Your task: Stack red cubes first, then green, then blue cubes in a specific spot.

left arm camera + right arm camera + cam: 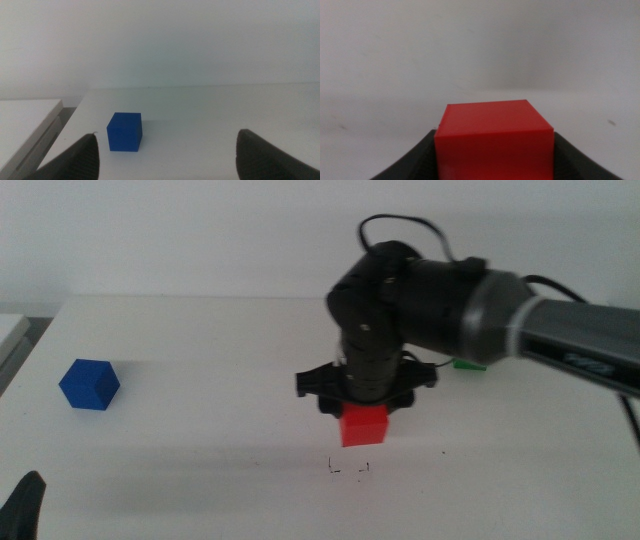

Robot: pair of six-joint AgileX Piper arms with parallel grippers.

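Left gripper (25,505): waits at the near left edge of the table, only a dark tip showing in the middle view; in its own wrist view the jaws stand spread wide with nothing between them.
Pen marks (349,470): thin black corner brackets on the white table (200,430), just nearer the camera than the red cube, uncovered.
Red cube (364,425): near the table's middle, pinched between the jaws; whether it touches the tabletop cannot be told.
Right gripper (364,412): reaches in from the right and points down, its jaws pressed against two opposite sides of the red cube (494,137).
Blue cube (89,385): sits alone on the table at the far left, well apart from the red cube; it lies ahead of the left gripper's spread jaws.
Green cube (470,364): farthest back, mostly hidden behind the right arm, only a sliver showing.
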